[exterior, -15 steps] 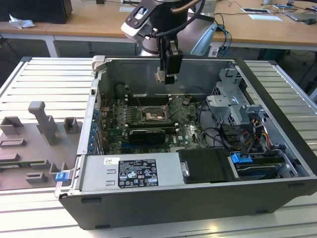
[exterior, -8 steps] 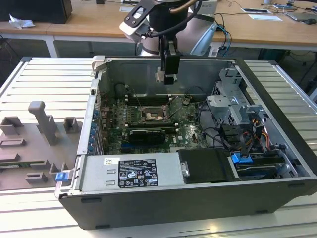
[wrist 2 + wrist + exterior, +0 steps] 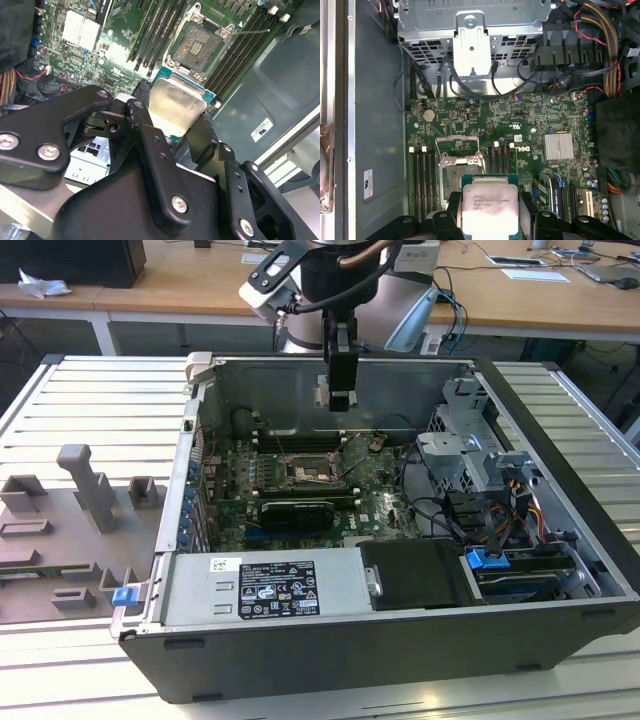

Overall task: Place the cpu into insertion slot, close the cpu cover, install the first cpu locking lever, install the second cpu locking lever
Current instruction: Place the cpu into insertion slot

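Over the motherboard (image 3: 530,120), the gripper (image 3: 338,400) clamps the cpu (image 3: 487,207) near the open insertion slot (image 3: 199,46); level, square alignment looks essential.

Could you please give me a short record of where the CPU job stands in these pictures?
gripper: shut on the cpu, over the open computer case
cpu: held above the motherboard, apart from the socket
socket: bare, contacts exposed
cpu cover: swung open, off the socket
stage: cpu not yet placed; cover not yet closed
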